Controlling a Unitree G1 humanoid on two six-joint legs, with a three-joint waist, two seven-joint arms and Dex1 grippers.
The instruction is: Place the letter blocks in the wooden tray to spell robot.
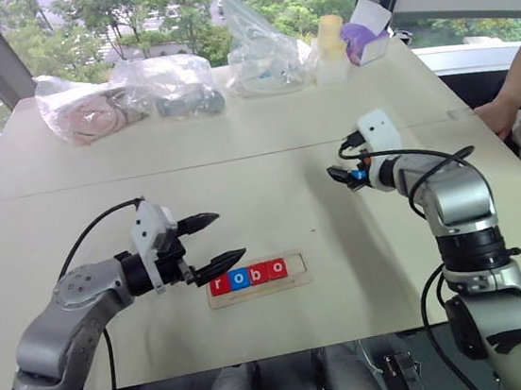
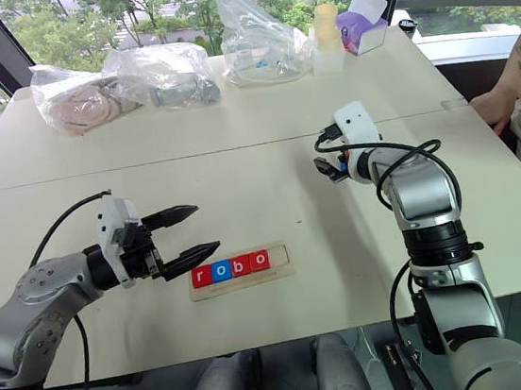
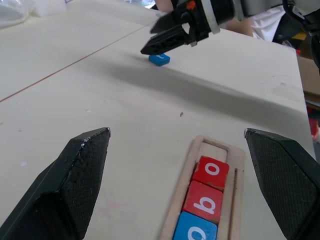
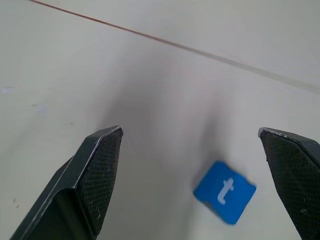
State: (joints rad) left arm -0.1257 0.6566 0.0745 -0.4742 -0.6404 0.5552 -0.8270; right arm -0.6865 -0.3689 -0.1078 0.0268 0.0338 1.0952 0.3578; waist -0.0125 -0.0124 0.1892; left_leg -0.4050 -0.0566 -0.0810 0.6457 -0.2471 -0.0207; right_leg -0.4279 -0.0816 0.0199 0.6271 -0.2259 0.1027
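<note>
The wooden tray (image 1: 294, 276) lies near the table's front edge. It holds a row of letter blocks: red r (image 1: 218, 285), blue o (image 1: 238, 279), red b (image 1: 257, 273) and red o (image 1: 275, 268), with one free slot at its right end. My left gripper (image 1: 231, 234) hovers open just left of the tray, fingers level and empty. Farther back on the right, my right gripper (image 4: 190, 131) is open and tilted down over a blue t block (image 4: 225, 191), which lies flat on the table between and just beyond its fingers (image 3: 165, 42).
Clear plastic bags (image 1: 171, 84) with items, a white bottle (image 1: 330, 48) and a purple box (image 1: 367, 37) line the table's far edge. A person's hand (image 1: 496, 115) rests at the right edge. A seam (image 1: 190, 164) crosses the tabletop.
</note>
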